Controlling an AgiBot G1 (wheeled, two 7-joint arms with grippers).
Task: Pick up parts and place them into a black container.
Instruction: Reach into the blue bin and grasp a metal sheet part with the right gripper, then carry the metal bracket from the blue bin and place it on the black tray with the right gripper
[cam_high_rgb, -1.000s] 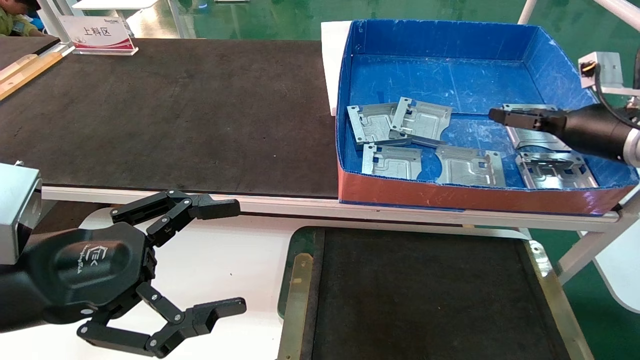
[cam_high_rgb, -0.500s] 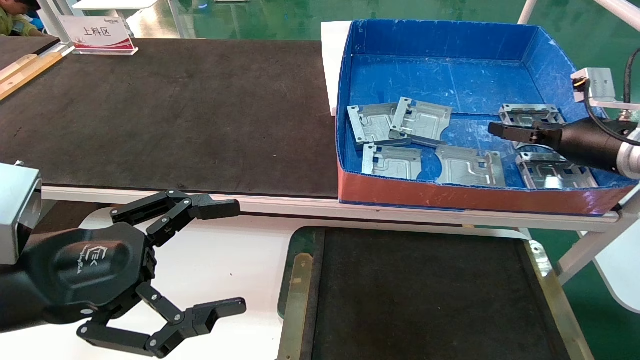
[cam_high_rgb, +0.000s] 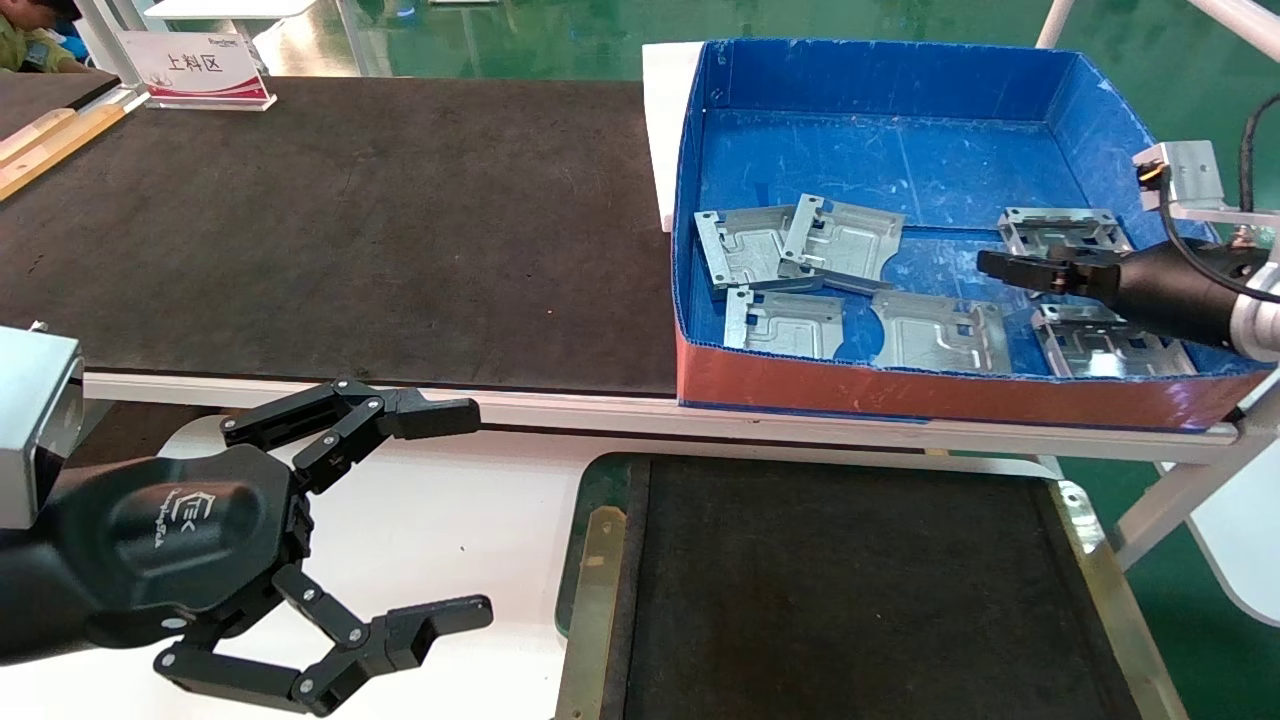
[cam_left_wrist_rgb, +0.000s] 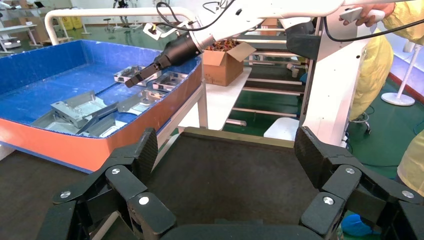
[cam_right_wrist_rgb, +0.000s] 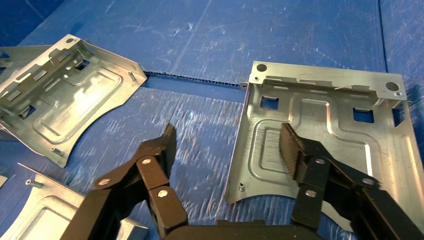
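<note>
Here right gripper (cam_right_wrist_rgb: 227, 142) fingers spread, straddling part (cam_right_wrist_rgb: 325, 125) edge.

blue box (cam_high_rgb: 1100, 130) walls, black container (cam_high_rgb: 850, 590) open

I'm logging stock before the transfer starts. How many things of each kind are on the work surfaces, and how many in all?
Stamped metal parts, all in the blue box: 6, first at
Blue box: 1
Black container, with no parts in it: 1
Long black tabletop mat: 1
White sign stand: 1
Total: 10
</note>
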